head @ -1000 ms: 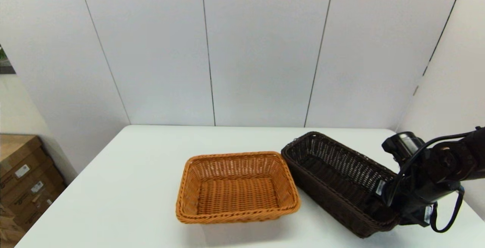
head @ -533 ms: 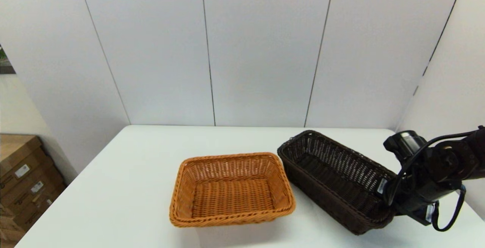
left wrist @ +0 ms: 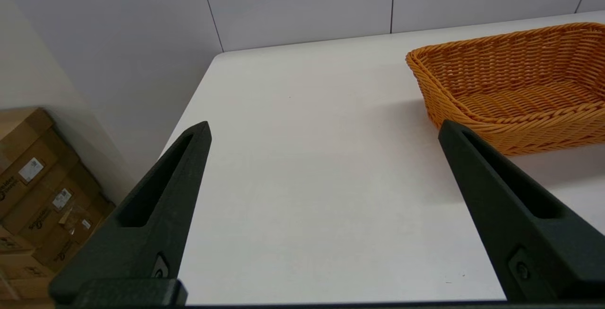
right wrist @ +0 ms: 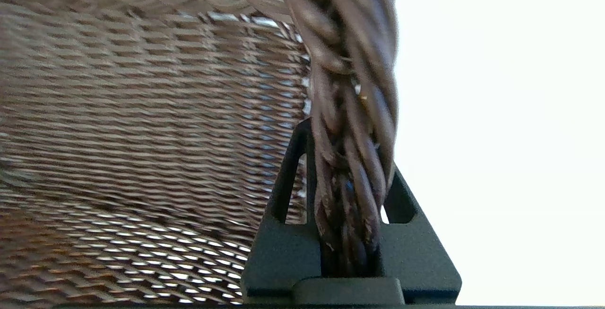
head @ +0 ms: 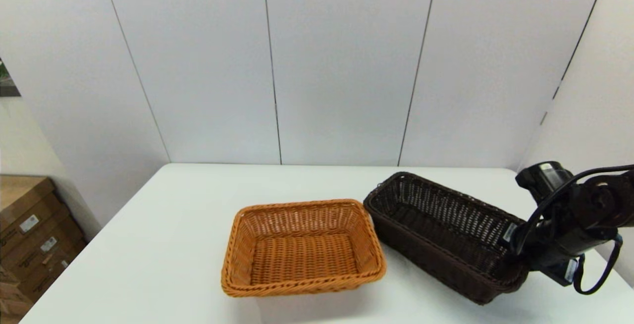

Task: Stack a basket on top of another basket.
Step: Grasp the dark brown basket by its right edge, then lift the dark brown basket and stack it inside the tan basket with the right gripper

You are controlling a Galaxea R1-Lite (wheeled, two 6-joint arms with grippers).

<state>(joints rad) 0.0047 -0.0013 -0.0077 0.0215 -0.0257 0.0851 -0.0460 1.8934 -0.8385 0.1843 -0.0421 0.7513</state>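
I find my right claw (right wrist: 350, 233) clamped on the braided rim at the near end of the dark brown wicker basket (head: 441, 232). That basket sits on the white surface (head: 163, 244), just right of the orange-tan wicker basket (head: 303, 247), the two nearly touching at one corner. My left claw (left wrist: 326, 134) hangs spread wide and empty, left of the orange-tan basket.

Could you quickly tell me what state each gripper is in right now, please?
Left gripper: open, holding nothing, above the white table.
Right gripper: closed on the braided rim of the dark brown basket.
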